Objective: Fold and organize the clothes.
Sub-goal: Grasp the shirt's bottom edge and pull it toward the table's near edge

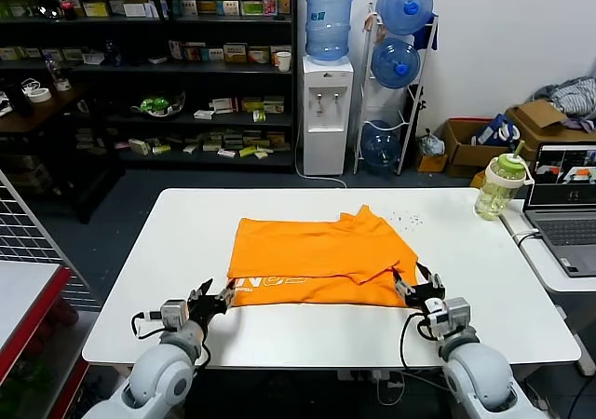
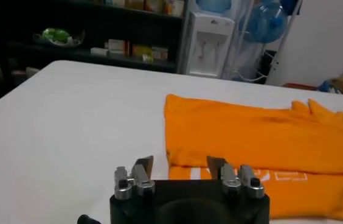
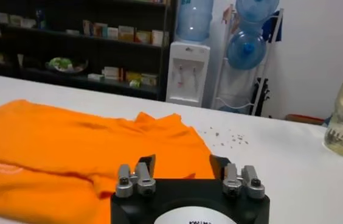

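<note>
The orange T-shirt (image 1: 321,256) lies folded in half across the middle of the white table (image 1: 168,251), with white lettering (image 1: 270,282) showing on the strip nearest me. My left gripper (image 1: 216,298) sits low at the shirt's near left corner. In the left wrist view this gripper (image 2: 179,163) is open and holds nothing, with the shirt (image 2: 263,140) lying just beyond its tips. My right gripper (image 1: 416,284) is at the shirt's near right corner. The right wrist view shows that gripper (image 3: 183,161) open too, the shirt's (image 3: 80,146) edge lying flat past its tips.
A green-lidded bottle (image 1: 498,186) stands at the table's far right corner, beside a laptop (image 1: 568,205) on a side table. A water dispenser (image 1: 326,112) and shelves (image 1: 149,74) stand behind. A metal rack (image 1: 28,251) is at my left.
</note>
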Robot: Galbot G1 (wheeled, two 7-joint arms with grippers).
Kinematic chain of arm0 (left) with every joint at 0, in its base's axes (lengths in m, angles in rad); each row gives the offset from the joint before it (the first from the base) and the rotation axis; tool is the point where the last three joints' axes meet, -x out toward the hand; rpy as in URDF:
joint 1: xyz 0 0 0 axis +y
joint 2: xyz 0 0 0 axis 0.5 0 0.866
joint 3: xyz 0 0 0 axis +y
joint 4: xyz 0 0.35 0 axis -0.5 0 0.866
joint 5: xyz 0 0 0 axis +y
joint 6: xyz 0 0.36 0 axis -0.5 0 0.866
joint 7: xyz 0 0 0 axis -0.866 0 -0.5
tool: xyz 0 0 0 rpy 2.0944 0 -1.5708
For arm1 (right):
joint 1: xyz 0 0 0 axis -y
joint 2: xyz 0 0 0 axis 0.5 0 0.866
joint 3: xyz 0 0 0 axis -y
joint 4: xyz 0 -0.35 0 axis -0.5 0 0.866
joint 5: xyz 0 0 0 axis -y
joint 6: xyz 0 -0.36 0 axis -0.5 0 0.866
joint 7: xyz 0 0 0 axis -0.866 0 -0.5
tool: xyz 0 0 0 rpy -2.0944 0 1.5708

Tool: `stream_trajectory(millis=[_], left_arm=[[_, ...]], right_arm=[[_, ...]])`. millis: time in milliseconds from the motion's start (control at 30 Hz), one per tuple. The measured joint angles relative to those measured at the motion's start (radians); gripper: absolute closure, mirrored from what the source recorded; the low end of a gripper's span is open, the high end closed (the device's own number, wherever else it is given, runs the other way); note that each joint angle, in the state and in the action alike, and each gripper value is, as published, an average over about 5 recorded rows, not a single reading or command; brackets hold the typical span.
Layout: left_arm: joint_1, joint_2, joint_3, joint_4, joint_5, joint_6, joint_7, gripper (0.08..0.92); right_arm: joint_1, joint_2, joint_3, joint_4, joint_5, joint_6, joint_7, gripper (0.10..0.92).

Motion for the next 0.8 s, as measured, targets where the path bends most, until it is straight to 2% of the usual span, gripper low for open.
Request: stream_trajectory(millis=[167,567,700,800], left_arm=[[0.052,-0.033,-0.009,-0.012,0.033,-0.010,0.014,0.184],[0.054,-0.076,-0.032,0.036,0.075,-0.035,0.039,0.177],[0.041,-0.083,-0.032,0.057,0.082,-0.042,0.042,0.180],[0.032,-0.088,-0.032,0.071,0.087,-0.050,0.044,0.224]], right_arm=[[-0.050,-0.002,0.033,-0.002,0.025,0.003,-0.030,0.204],[-0.055,0.010,0.054,-0.062,0.091,0.005,-0.086,0.212],[-0.038,0.014,0.051,-0.086,0.105,0.004,-0.096,0.295],[-0.024,0.014,0.048,-0.103,0.114,0.007,-0.103,0.381]])
